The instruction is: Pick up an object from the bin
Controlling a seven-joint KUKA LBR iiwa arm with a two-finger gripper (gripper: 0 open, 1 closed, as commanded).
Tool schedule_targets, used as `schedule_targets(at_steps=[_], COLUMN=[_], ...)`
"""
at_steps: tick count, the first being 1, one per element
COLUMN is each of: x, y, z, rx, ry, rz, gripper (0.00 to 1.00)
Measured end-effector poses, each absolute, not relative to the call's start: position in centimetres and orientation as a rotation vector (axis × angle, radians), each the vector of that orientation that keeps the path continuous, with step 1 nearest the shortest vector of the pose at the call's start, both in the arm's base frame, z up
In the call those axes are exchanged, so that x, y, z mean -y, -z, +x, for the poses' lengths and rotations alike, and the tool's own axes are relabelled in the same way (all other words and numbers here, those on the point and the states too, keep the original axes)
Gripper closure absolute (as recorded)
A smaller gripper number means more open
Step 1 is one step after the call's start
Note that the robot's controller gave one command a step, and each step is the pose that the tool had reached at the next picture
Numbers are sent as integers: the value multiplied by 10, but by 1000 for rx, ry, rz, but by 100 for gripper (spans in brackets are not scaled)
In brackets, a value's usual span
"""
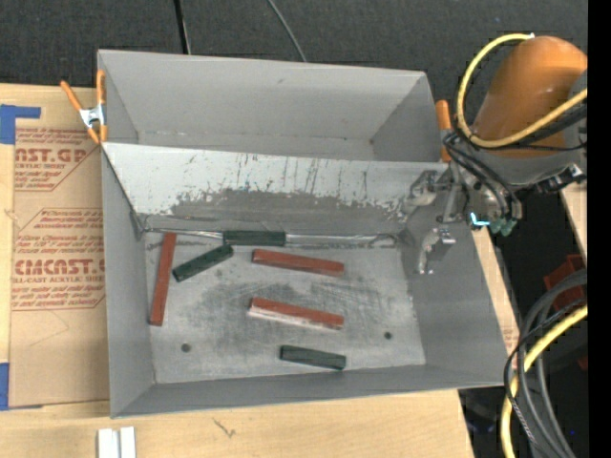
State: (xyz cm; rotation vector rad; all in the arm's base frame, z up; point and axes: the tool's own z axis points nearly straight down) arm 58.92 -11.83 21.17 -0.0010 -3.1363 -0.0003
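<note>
Dark green bar (312, 357): nearest me, flat on bin (267, 103) floor.
Red bar (295, 314): just behind it.
Jaws: by right wall; I cannot tell their state.

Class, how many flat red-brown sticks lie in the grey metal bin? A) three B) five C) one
A: there is a flat red-brown stick by the left wall, an upper middle stick and a lower middle stick.
</note>
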Motion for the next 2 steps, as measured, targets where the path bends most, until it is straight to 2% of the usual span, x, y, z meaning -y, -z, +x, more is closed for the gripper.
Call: schedule_targets(at_steps=[1,2], x=[118,81], y=[-216,-135], z=[591,588], rx=[3144,3146], ry=[-1,1], rz=[1,-103], gripper=[0,0])
